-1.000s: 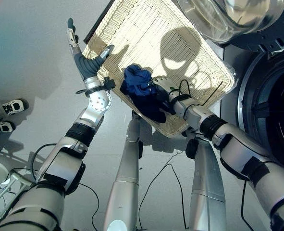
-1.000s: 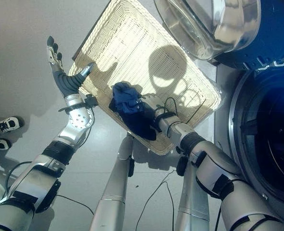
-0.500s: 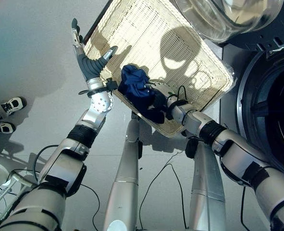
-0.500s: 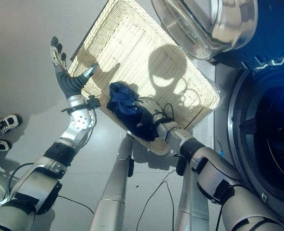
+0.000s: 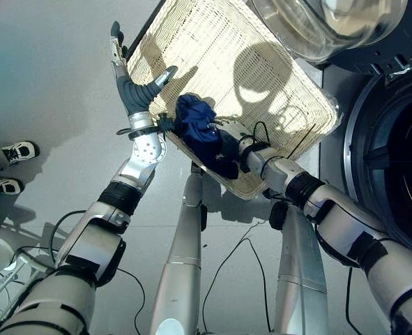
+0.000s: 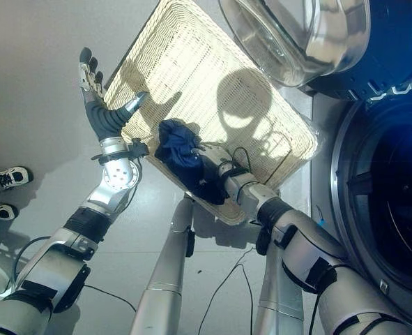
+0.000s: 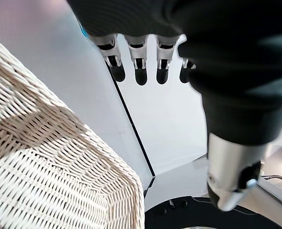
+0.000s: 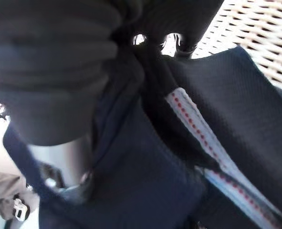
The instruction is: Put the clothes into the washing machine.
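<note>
Left eye view shows my right hand (image 5: 228, 134) on the dark blue garment (image 5: 200, 129) inside the wicker basket (image 5: 212, 49), left hand (image 5: 132, 87) spread wide at the basket's edge, washing machine (image 5: 390, 160) beside the basket not yet loaded.

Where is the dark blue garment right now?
The dark blue garment lies in the wicker basket at its near rim, with the right hand on it, left of the washing machine.

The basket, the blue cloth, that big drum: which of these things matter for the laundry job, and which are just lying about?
Part of the job:
- dark blue garment, with the right hand in it
- wicker basket holding it
- washing machine, with its door open

Just there:
- left hand, open at the basket's edge
- a person's shoes on the floor
</note>
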`<state>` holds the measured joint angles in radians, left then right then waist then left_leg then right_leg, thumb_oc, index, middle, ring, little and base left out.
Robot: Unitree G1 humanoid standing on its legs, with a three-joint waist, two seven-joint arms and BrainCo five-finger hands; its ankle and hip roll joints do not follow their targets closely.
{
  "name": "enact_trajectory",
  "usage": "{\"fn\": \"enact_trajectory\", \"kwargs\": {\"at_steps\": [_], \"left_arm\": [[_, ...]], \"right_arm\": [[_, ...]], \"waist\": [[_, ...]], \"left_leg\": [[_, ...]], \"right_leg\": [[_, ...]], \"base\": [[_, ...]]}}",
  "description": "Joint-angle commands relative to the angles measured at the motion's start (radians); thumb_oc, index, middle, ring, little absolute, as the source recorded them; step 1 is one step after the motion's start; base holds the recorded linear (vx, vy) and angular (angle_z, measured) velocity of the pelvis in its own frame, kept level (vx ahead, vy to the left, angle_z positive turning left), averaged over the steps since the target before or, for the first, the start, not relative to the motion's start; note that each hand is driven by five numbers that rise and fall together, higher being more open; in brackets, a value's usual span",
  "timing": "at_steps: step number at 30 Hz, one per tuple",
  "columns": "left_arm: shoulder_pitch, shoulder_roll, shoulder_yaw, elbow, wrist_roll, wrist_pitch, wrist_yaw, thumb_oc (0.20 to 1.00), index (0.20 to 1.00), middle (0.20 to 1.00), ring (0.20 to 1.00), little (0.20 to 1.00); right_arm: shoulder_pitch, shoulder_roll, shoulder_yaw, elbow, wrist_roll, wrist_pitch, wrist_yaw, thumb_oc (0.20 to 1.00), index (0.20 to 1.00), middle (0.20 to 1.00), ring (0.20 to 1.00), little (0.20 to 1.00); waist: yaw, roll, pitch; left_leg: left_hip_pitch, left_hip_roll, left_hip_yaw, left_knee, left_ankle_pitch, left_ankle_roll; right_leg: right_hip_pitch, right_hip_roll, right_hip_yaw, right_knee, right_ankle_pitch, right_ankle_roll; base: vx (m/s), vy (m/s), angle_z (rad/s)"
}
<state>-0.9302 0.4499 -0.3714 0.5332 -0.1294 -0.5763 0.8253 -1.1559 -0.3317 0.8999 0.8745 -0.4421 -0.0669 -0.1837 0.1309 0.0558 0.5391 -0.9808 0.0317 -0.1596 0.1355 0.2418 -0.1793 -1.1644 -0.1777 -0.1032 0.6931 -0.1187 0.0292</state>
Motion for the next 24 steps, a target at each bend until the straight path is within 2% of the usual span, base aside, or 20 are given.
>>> {"fn": "enact_trajectory", "kwargs": {"at_steps": [1, 17, 19, 21, 23, 24], "left_arm": [[-0.04, -0.049, 0.044, -0.036, 0.063, -0.051, 0.005, 1.0, 1.0, 1.0, 1.0, 1.0], [-0.015, -0.067, 0.053, -0.058, 0.046, -0.066, -0.002, 1.0, 1.0, 1.0, 1.0, 1.0], [-0.01, -0.069, 0.054, -0.059, 0.045, -0.067, -0.004, 1.0, 1.0, 1.0, 1.0, 1.0], [-0.006, -0.062, 0.057, -0.063, 0.027, -0.064, -0.011, 1.0, 1.0, 1.0, 1.0, 1.0], [-0.005, -0.062, 0.059, -0.063, 0.021, -0.064, -0.015, 1.0, 1.0, 1.0, 1.0, 1.0], [-0.005, -0.058, 0.068, -0.056, 0.004, -0.064, -0.026, 1.0, 1.0, 1.0, 1.0, 1.0]], "right_arm": [[-0.002, 0.055, 0.06, 0.052, -0.028, -0.017, 0.036, 0.2, 0.2, 0.2, 0.2, 0.2], [0.0, 0.072, 0.043, 0.056, 0.033, -0.04, 0.05, 0.2, 0.2, 0.2, 0.2, 0.2], [0.009, 0.074, 0.034, 0.04, 0.118, -0.021, 0.073, 0.2, 0.2, 0.2, 0.2, 0.2], [0.038, 0.082, -0.013, 0.034, 0.318, 0.009, 0.086, 0.2, 0.2, 0.2, 0.2, 0.2], [0.048, 0.085, -0.033, 0.034, 0.376, 0.025, 0.113, 0.2, 0.2, 0.2, 0.2, 0.2], [0.072, 0.095, -0.09, 0.046, 0.57, 0.018, 0.109, 0.2, 0.2, 0.2, 0.2, 0.2]], "waist": [[0.006, 0.1, -0.019], [0.011, 0.099, -0.019], [0.01, 0.099, -0.019], [0.007, 0.101, -0.019], [0.006, 0.103, -0.019], [0.003, 0.104, -0.019]], "left_leg": [[-0.043, -0.113, 0.073, 0.104, -0.074, 0.102], [-0.048, -0.115, 0.067, 0.099, -0.071, 0.105], [-0.047, -0.114, 0.068, 0.097, -0.069, 0.105], [-0.048, -0.111, 0.072, 0.097, -0.066, 0.104], [-0.046, -0.11, 0.073, 0.096, -0.065, 0.104], [-0.044, -0.108, 0.076, 0.098, -0.064, 0.103]], "right_leg": [[0.07, 0.041, -0.052, -0.402, 0.31, 0.104], [0.063, 0.043, -0.056, -0.404, 0.315, 0.102], [0.064, 0.043, -0.056, -0.404, 0.315, 0.101], [0.061, 0.046, -0.054, -0.399, 0.313, 0.097], [0.062, 0.046, -0.053, -0.398, 0.311, 0.096], [0.061, 0.048, -0.05, -0.395, 0.31, 0.093]], "base": [[0.0, 0.0, 0.0], [0.0, 0.0, 0.0], [0.0, 0.0, 0.0], [0.0, 0.0, 0.0], [0.0, 0.02, 0.0], [0.01, 0.053, 0.0]]}}
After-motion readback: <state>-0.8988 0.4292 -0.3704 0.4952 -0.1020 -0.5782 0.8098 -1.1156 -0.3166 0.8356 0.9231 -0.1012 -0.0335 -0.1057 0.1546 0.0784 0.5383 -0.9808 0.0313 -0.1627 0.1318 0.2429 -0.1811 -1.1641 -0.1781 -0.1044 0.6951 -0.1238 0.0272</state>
